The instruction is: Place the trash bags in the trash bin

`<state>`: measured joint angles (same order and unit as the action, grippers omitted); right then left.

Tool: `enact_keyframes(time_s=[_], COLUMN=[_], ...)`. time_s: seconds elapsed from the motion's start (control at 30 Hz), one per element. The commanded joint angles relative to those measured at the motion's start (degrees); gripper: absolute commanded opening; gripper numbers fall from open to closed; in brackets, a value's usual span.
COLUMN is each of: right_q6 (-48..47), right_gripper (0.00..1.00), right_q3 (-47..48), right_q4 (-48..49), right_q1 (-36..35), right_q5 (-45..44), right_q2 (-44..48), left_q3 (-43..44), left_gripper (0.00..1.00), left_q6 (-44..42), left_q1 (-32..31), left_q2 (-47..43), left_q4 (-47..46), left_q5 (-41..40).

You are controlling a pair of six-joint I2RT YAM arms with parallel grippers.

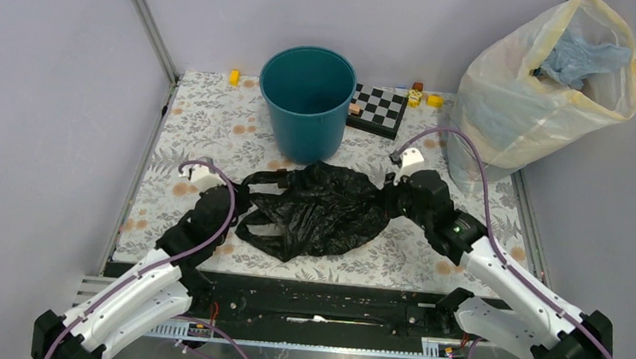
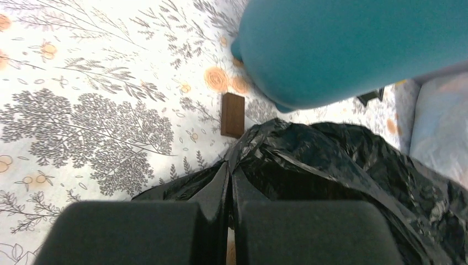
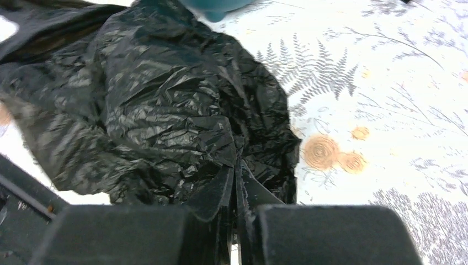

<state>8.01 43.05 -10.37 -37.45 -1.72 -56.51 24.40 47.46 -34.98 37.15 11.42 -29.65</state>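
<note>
My left pincer (image 2: 229, 185) is pressed together on a fold of the bag (image 1: 316, 209) at its left end. My right pincer (image 3: 236, 179) pinches the film at its right end, jaws all but touching. The bag lies crumpled mid-desk (image 1: 199, 127), its long axis running left to right between my pincers. The bin (image 1: 307, 101) stands upright just beyond it, toward the far edge, mouth up.

Left end effector (image 2: 229, 176) and right end effector (image 3: 236, 176) each pinch the trash bags (image 1: 321, 210).
</note>
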Motion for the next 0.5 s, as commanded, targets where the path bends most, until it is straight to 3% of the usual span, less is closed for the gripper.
enact_keyframes(time_s=[0.0,0.13,0.3,0.37,0.47], right_q6=[5.77,11.26,18.96,19.15,16.2], right_gripper=[0.07,0.07,0.21,0.38,0.58], right_q3=[-2.74,-4.65,-9.12,-11.73,-15.22], right_q4=[-0.88,-5.58,-6.87,-5.26,-0.76], right_q1=[0.03,0.1,0.1,0.06,0.05], right_q5=[-9.55,-17.76,-20.29,-16.1,-5.21], right_q2=[3.79,6.41,12.4,15.81,21.07], left_q3=[0.12,0.95,2.38,1.58,-1.97], left_gripper=[0.0,0.0,0.0,0.0,0.0], left_q6=[3.93,4.63,5.66,3.65,-3.71], left_q1=[0.59,0.78,1.12,1.14,1.14], left_q2=[-2.29,-2.04,-1.93,-2.61,-4.69], left_q4=[2.03,3.39,6.16,3.2,-8.07], left_q5=[-7.0,-8.73,-12.24,-9.78,0.82])
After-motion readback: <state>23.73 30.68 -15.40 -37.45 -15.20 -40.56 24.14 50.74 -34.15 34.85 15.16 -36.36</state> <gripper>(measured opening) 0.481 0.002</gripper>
